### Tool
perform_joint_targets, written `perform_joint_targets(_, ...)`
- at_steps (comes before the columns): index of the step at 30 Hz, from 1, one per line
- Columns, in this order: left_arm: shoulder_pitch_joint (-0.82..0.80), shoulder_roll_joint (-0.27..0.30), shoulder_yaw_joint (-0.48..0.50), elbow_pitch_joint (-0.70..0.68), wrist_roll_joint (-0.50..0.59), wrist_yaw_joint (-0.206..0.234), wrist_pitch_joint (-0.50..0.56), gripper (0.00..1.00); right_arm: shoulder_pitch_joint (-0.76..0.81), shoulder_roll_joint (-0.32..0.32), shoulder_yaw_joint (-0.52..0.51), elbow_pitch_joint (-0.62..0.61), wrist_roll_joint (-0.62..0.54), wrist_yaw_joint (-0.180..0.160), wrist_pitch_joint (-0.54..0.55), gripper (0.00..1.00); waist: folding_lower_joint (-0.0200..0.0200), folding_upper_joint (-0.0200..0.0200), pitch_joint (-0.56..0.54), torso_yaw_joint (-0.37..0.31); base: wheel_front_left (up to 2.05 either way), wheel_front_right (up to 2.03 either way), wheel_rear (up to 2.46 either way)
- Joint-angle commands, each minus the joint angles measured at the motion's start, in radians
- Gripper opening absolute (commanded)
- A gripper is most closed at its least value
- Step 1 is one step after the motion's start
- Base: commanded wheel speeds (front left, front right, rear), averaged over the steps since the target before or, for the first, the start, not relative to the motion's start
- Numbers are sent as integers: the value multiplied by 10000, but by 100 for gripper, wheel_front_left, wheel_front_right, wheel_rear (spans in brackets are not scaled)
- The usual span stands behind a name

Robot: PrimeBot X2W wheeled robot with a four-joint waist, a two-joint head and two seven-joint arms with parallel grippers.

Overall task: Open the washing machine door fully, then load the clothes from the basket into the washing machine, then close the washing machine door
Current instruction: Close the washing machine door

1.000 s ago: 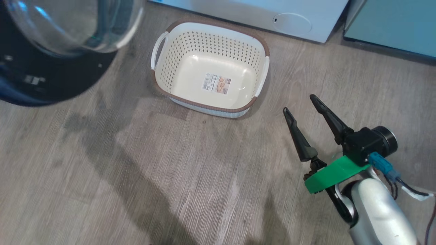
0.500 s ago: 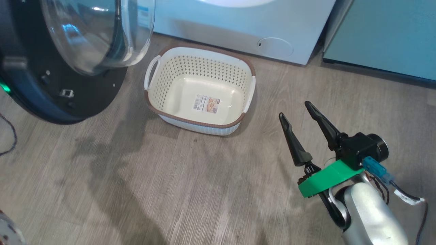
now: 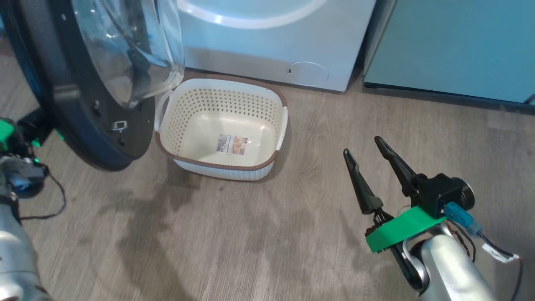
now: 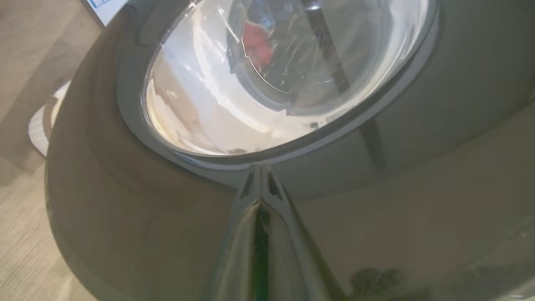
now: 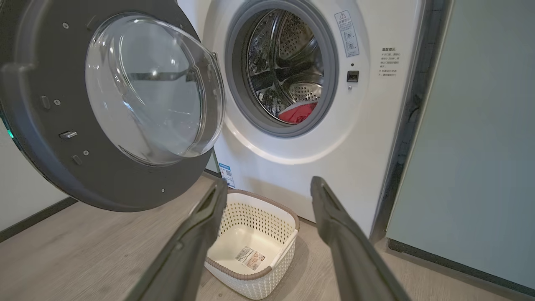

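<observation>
The washing machine (image 5: 368, 125) stands with its steel drum exposed, and red clothes (image 5: 297, 113) lie inside the drum. The washing machine door (image 5: 42, 125) hangs partly open to the left, its black rim (image 3: 83, 125) reaching over the left handle of the basket (image 3: 217, 165). The basket (image 5: 255, 217) is empty, with a label on its base. My left gripper (image 4: 259, 205) is shut, its tips against the door's glossy outer face (image 4: 125, 230). Red clothes (image 4: 256, 44) show through the glass. My right gripper (image 3: 363, 146) hovers open to the right of the basket, holding nothing, fingers (image 5: 200, 234) aimed at the machine.
A pale teal cabinet (image 3: 451, 46) stands right of the washing machine (image 3: 259, 50). My left wrist (image 3: 16, 167) with a trailing black cable sits at the left edge behind the door. Grey wood-look floor (image 3: 250, 242) spreads in front of the basket.
The head camera has tilted up, so basket and right gripper sit lower and more of the washer shows. The door now overlaps the basket's left handle. My left wrist has entered at the left edge.
</observation>
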Motion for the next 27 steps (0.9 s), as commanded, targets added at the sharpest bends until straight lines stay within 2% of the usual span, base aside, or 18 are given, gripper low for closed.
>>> perform_joint_targets(1, -44, 214, 50, -485, -157, -17, 151, 0, -16, 121, 148, -303, 29, 0, -116, 100, 0, 0, -61, -159, 0, 0, 0)
perform_joint_targets(13, 749, -1271, -189, -1297, -913, -17, -225, 0, 64, 166, 47, -430, -46, 0, -130, 100, 0, 0, 104, -971, 0, 0, 0)
perform_joint_targets(18, 789, -1579, -469, -1545, -1029, -17, -643, 0, 57, 162, 35, -458, -69, 0, -131, 100, 0, 0, 255, -1308, 0, 0, 0)
perform_joint_targets(27, -5, -1874, -751, -1109, -1791, -17, -2339, 0, 2, 187, 40, -590, -142, 0, -134, 100, 0, 0, 844, -2351, 0, 0, 0)
